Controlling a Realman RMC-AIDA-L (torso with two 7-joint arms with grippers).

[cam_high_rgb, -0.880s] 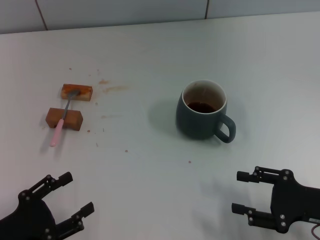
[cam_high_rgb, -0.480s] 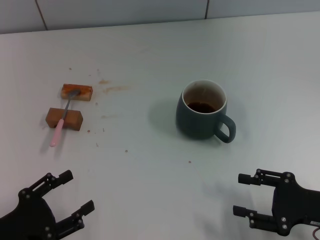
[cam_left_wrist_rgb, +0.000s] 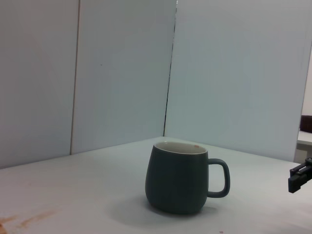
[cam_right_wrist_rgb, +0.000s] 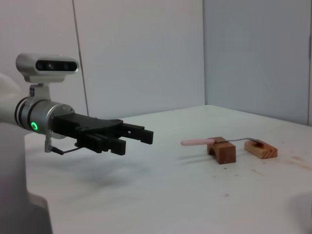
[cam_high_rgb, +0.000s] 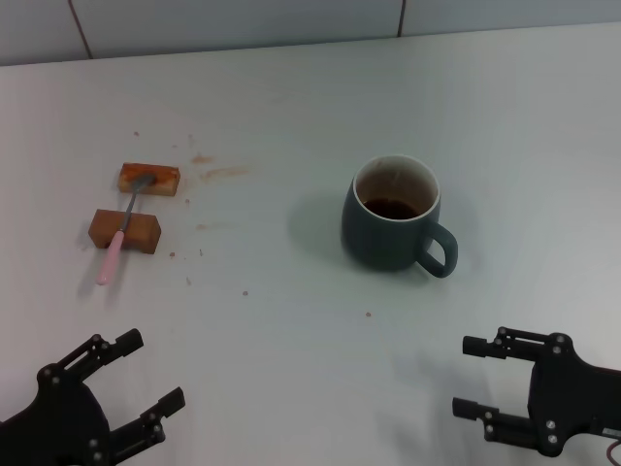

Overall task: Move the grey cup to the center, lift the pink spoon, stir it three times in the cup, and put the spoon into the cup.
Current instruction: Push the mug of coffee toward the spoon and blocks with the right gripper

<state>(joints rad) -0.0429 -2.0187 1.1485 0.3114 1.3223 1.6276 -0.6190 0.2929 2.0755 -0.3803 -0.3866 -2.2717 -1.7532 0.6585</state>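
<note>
Step 1 not begun, I judge. Grey cup [cam_high_rgb: 391, 214] right of centre, handle toward right gripper [cam_high_rgb: 470, 374]; I need to grasp it. Pink spoon [cam_high_rgb: 118, 236] across 2 wooden blocks [cam_high_rgb: 125, 229], left. Left gripper [cam_high_rgb: 150, 371] near edge. Both spread, empty.

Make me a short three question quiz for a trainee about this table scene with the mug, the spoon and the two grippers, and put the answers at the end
1. True or false: the pink spoon lies flat on the table.
2. Which gripper is nearer the grey cup?
A. left gripper
B. right gripper
3. Fill in: both grippers are ____ and hold nothing.

Key
1. False: it rests across two wooden blocks, handle end sticking out past the nearer one.
2. B: the cup stands on the right gripper's side, its handle turned that way.
3. Open.
</note>
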